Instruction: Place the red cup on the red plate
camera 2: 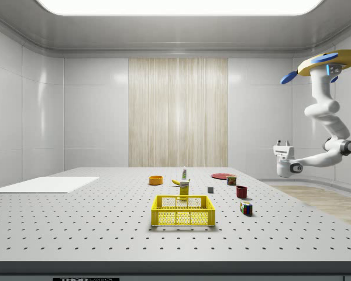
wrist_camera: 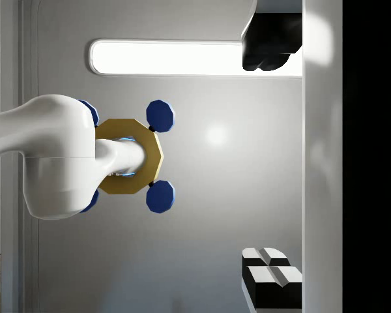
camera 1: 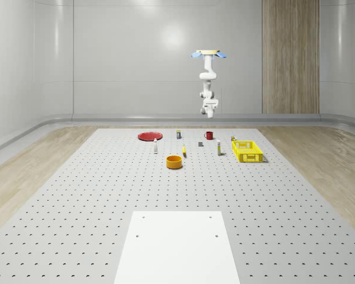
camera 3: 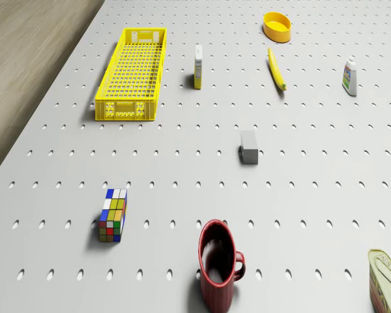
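No readable text, labels, brands, numbers or signs except the brand label "THORLABS" on the table's front edge; the printing on the small containers is illegible.

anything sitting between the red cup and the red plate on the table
Yes, one thing. In the whole-scene view a small can stands on the table about midway between the red cup and the red plate, close to the straight line between them. Lifted over it, the cup should pass freely. The drone hovers beyond the table's far end.
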Available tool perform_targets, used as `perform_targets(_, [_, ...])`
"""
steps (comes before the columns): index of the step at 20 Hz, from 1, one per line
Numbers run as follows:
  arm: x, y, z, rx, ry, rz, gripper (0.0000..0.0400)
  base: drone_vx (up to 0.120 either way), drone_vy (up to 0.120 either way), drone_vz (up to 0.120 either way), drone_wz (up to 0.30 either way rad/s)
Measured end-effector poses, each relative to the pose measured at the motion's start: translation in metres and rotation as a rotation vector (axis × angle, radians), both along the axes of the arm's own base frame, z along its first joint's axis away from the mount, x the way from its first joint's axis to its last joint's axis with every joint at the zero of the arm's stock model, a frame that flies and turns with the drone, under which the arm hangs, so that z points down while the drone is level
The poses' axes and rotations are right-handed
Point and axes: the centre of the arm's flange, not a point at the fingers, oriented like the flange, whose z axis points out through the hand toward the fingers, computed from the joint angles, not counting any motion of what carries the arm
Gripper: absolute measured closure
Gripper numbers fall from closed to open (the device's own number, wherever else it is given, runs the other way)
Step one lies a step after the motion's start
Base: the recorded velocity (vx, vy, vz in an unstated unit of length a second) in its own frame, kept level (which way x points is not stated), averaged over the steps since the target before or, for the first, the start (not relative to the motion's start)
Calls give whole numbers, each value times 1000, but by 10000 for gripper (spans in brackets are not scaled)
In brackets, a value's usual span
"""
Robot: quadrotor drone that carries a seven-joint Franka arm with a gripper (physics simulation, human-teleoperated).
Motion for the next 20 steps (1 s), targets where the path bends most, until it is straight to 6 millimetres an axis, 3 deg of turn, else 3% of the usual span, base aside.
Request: perform_targets(20, [-1,2,0,-17,-15,0,0,120,0,0,0])
